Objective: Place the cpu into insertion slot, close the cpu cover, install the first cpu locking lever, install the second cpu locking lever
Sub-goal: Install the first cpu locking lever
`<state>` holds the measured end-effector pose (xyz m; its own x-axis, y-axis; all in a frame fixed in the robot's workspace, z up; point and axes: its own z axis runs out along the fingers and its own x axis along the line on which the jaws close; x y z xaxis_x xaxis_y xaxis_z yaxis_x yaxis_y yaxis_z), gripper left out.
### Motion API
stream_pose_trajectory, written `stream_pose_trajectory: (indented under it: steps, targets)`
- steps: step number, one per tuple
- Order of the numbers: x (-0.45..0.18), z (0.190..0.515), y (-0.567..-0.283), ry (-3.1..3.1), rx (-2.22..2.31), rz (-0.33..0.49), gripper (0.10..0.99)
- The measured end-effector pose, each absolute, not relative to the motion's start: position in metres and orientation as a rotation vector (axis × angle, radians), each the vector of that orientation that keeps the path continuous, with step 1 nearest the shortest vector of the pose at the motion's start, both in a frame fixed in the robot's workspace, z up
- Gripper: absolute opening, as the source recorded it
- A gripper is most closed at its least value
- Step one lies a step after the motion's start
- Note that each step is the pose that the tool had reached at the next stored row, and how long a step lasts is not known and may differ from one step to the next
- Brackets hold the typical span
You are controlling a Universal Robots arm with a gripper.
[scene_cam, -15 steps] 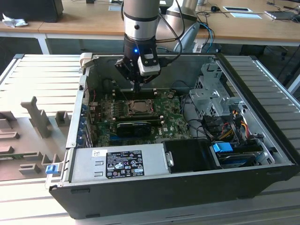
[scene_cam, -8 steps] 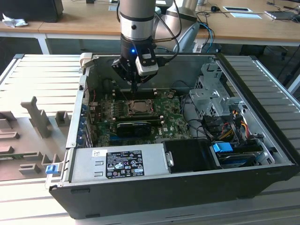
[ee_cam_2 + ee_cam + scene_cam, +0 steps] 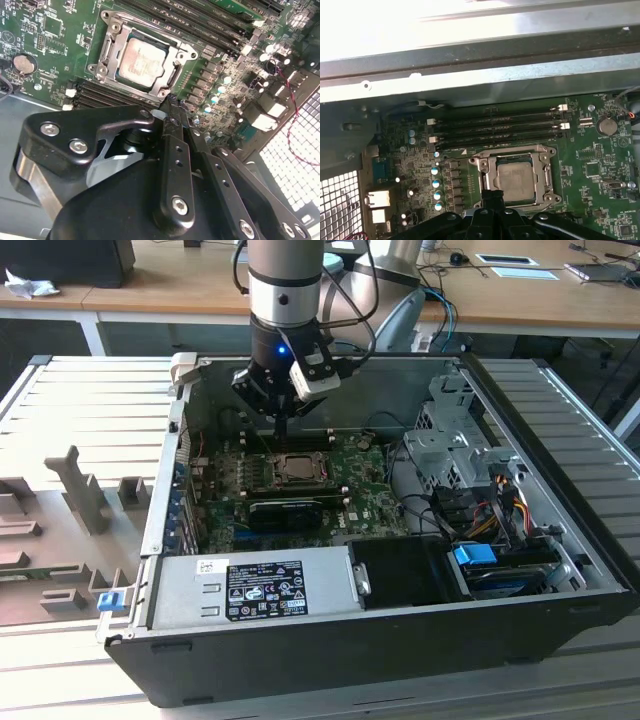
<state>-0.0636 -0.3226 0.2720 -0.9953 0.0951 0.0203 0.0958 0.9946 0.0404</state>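
Note:
The cpu (image 3: 297,468) (image 3: 141,62) (image 3: 516,180) lies flat in the insertion slot (image 3: 111,29) (image 3: 478,163) on the green board, silvery top up. The cpu cover (image 3: 106,51) (image 3: 543,179), a silver frame, lies down around the chip. My gripper (image 3: 283,438) (image 3: 171,102) (image 3: 493,194) hangs just above the socket's edge on the side toward the case's back wall. Its two black fingers are shut together with nothing between them. I cannot tell how the locking levers stand.
Black memory slots (image 3: 495,130) run beside the socket. A long black expansion card (image 3: 285,510) sits on its other side, then the power supply (image 3: 250,585). A drive cage (image 3: 450,440) and cables fill the exterior view's right. The case's back wall (image 3: 400,390) rises close behind the gripper.

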Motion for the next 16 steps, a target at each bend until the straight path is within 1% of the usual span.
stream_pose_trajectory:
  steps: [16]
  targets:
    - [-0.0652, 0.2713, -0.3226, -3.121, -0.107, -0.064, 0.106]
